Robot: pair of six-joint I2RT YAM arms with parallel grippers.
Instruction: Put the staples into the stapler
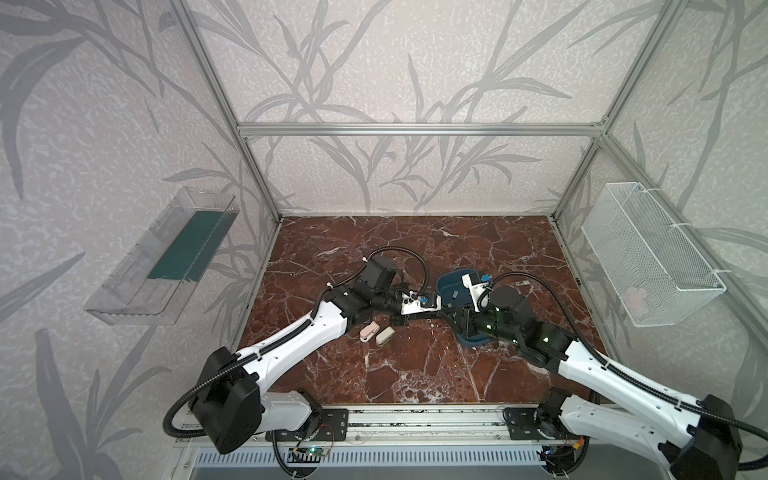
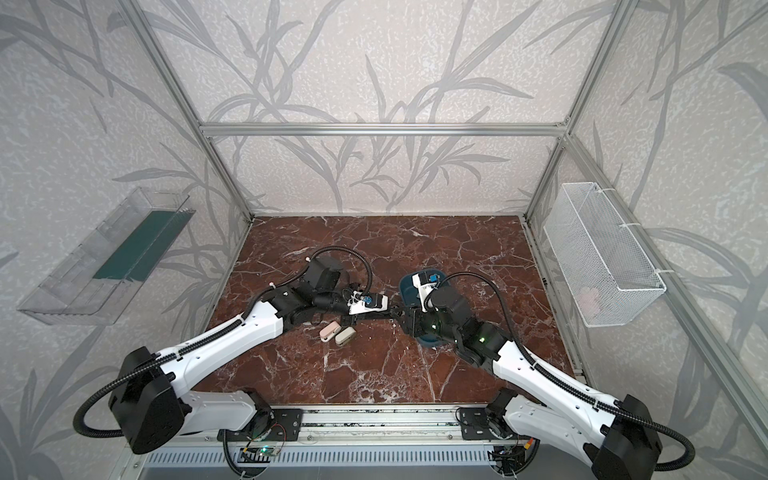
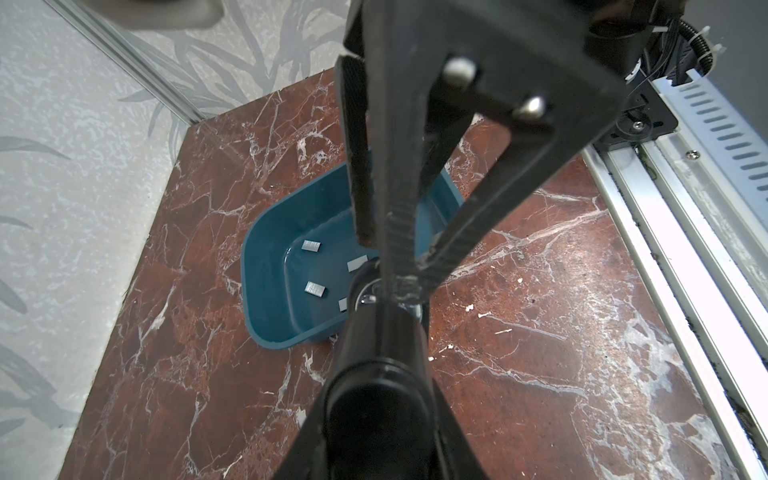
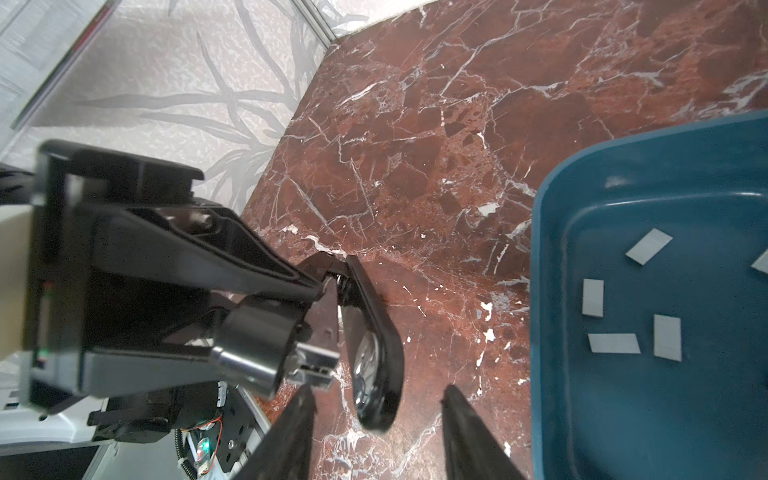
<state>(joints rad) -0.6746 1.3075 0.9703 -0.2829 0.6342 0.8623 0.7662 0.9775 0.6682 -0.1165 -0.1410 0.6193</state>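
Observation:
My left gripper [image 3: 378, 449] is shut on the rear of a black stapler [image 3: 374, 374], held above the table between the two arms in both top views [image 1: 428, 316] [image 2: 374, 316]. The stapler is hinged open, with its silver magazine [image 4: 316, 361] apart from the black base [image 4: 378, 374]. My right gripper [image 4: 376, 395] is open, one finger on each side of the base's tip, not touching it. Several staples [image 4: 648, 245] [image 3: 315, 289] lie as grey strips in a blue tray [image 4: 548, 332] [image 1: 446, 282] just beyond the right gripper.
Two small staplers, one pink [image 1: 369, 331] and one beige [image 1: 384, 336], lie on the marble table below the left arm. A clear shelf [image 1: 166, 257] hangs on the left wall and a white mesh basket [image 1: 652, 253] on the right wall. An aluminium rail [image 3: 648, 232] runs along the table's front.

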